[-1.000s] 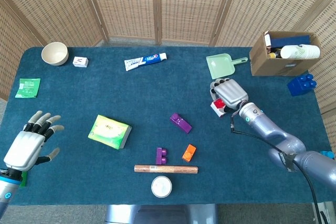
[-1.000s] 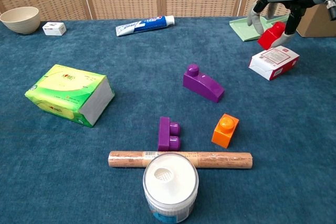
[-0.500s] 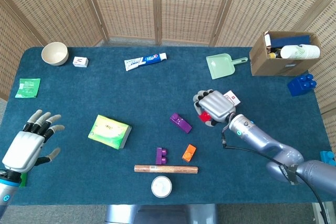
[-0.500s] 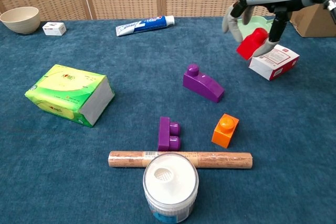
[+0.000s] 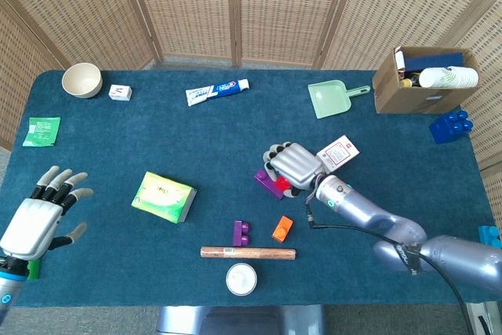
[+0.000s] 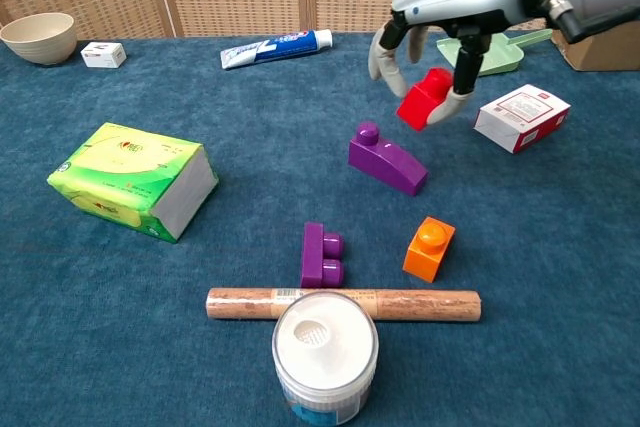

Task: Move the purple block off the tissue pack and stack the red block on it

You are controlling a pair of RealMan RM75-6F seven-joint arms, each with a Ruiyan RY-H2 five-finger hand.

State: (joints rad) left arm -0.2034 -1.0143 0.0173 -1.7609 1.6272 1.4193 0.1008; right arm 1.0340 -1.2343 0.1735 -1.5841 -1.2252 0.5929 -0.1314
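- Carried leftward since 1 second ago: red block (image 6: 424, 97), then beside the white and red carton (image 6: 522, 117), now held in the air just above and right of the sloped purple block (image 6: 386, 160).
- Pinched between thumb and fingers of the right hand (image 6: 430, 62), tilted, clear of the table (image 6: 120, 327).
- In the head view, partly hidden under the right hand (image 5: 293, 165), with only a red edge (image 5: 280, 185) showing beside the purple block (image 5: 266, 180).
- Lying on the blue cloth, not on the tissue pack (image 6: 135, 180): that sloped purple block, with 1 stud on top.
- Well apart to the left: the green tissue pack (image 5: 165, 197), nothing resting on it.
- Nearer the front edge: a second purple piece (image 6: 322, 255) with 2 studs on its side, and an orange block (image 6: 429, 247) just right of it.
- Just in front of those: a cork-brown roll (image 6: 343, 304) lying crosswise, touching or nearly touching a white-lidded jar (image 6: 325, 355).
- Hovering open-palmed at the table's left front corner: left hand (image 5: 39, 213), fingers spread, grasping nothing, unchanged from 1 second ago.
- Along the far side: cream bowl (image 5: 81, 80), small white box (image 5: 119, 92), toothpaste tube (image 5: 217, 92), green dustpan (image 5: 332, 99).
- At the far right corner: cardboard box (image 5: 427, 80) with items inside, and a blue block (image 5: 450, 125) just in front of it.
- At the left edge: a green packet (image 5: 41, 131).
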